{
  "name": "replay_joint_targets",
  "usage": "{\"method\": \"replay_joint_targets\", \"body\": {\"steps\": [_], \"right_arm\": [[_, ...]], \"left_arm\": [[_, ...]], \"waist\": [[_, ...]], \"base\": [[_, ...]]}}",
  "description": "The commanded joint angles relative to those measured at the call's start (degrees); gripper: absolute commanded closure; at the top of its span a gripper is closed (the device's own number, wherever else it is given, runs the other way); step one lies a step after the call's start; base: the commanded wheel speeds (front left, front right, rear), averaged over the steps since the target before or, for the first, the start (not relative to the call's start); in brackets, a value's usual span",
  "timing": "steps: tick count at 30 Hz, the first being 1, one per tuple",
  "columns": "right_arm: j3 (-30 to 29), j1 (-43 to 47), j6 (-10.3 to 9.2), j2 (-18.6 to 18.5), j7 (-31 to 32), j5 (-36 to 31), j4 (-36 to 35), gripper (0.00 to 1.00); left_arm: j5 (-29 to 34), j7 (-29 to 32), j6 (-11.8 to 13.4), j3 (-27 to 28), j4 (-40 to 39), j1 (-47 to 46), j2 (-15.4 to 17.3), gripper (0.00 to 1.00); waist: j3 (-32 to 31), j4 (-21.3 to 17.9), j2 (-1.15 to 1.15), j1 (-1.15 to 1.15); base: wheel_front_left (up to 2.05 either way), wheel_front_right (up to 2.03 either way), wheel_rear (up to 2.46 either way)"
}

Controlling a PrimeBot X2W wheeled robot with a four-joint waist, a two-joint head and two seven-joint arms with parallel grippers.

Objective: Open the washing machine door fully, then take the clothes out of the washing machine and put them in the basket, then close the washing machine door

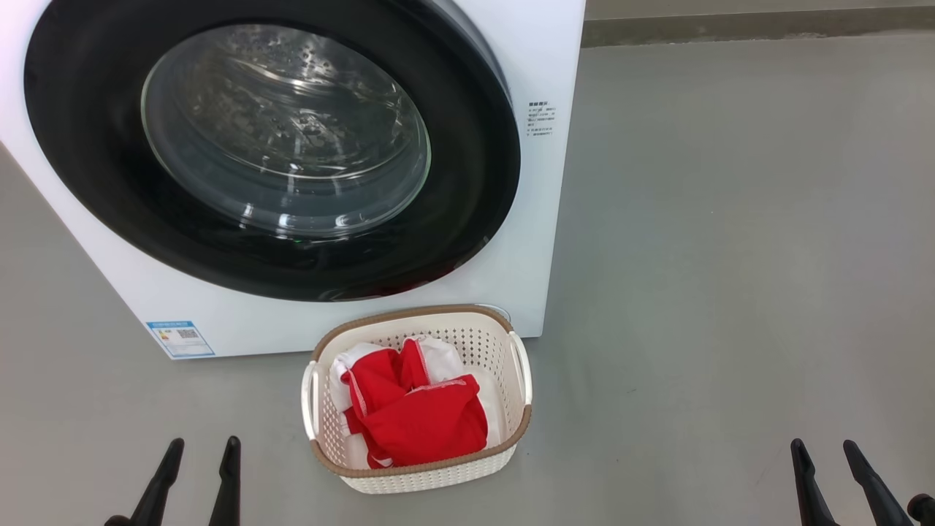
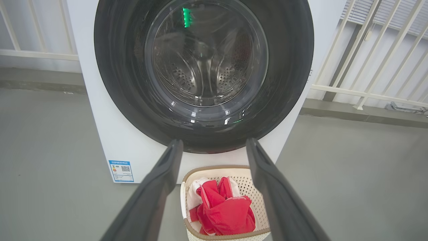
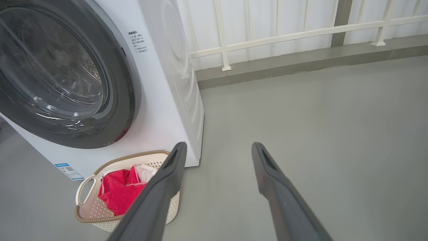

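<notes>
The washing machine (image 1: 544,241) stood on the grey floor (image 1: 730,256), its white front facing the robot. The washing machine door (image 1: 88,153) lay closed against that front, its black rim framing the clear glass window (image 1: 285,131). The perforated steel drum (image 2: 204,77) was visible through the window. A small blue label (image 1: 180,338) sat low at the left of the front panel, and a block of small printed text (image 1: 541,119) sat to the right of the door.

The basket (image 1: 409,314) rested on the floor just in front of the machine, below the lower right part of the door. The clothes (image 1: 424,424), red fabric with white panels, lay bunched inside the basket and filled most of it.

The left claw (image 1: 204,447) sat at the lower left of the head view with its fingers spread and nothing between them. The right claw (image 1: 824,447) sat at the lower right, likewise spread and holding nothing. Both claws were clear of the basket and the machine. The basket lay between them, nearer the left claw. In the right wrist view, a white railing (image 3: 267,36) ran along the wall behind the machine.
</notes>
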Motion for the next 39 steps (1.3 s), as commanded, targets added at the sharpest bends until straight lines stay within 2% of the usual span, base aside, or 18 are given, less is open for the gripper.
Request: {"method": "replay_joint_targets", "body": {"steps": [1, 13, 14, 21, 27, 31, 39], "right_arm": [[1.05, -0.41, -0.06, -1.41, -0.36, -0.68, -1.50, 0.00], [0.97, -0.20, -0.06, -1.27, -0.36, -0.73, -1.69, 0.00], [0.04, -0.04, 0.00, 0.24, 0.01, -0.02, 0.03, 1.00], [0.33, -0.10, 0.00, 2.97, 0.12, 0.45, 4.82, 1.00], [0.31, -0.90, 0.00, 3.05, 1.15, 3.69, 4.58, 1.00], [0.32, -1.45, -0.01, 3.10, 1.81, 5.84, 4.51, 1.00], [0.31, -2.67, -0.01, 3.20, 3.16, 10.16, 4.34, 1.00]], "left_arm": [[-0.17, -0.46, -0.32, 1.80, -1.02, -0.99, 1.15, 0.00], [-0.51, -0.46, -0.32, 1.79, -0.68, -0.66, 1.29, 0.00], [-0.10, 0.03, 0.02, -0.03, 0.63, 0.00, 0.19, 1.00], [-0.41, 0.52, 0.08, -1.00, 5.39, 0.04, -2.68, 1.00], [-3.81, 1.52, 0.06, -0.70, 5.30, -0.42, -2.85, 1.00], [-6.06, 2.17, 0.04, -0.51, 5.32, -0.76, -2.97, 1.00], [-10.59, 3.48, 0.02, -0.12, 5.34, -1.54, -3.21, 1.00]], "waist": [[-0.03, 0.01, 0.00, 0.00], [-0.27, 0.03, 0.00, 0.00], [-0.28, 0.03, 0.00, 0.00], [-0.29, 0.02, 0.00, 0.00], [-0.42, 0.02, 0.00, 0.13], [-0.35, 0.02, 0.00, 0.02], [-0.30, 0.02, 0.00, 0.00]], "base": [[0.00, 0.00, 0.00], [0.00, 0.00, 0.00], [0.00, 0.00, 0.00], [0.00, 0.00, 0.00], [0.00, 0.00, 0.00], [0.00, 0.00, 0.00], [0.00, 0.00, 0.00]]}}
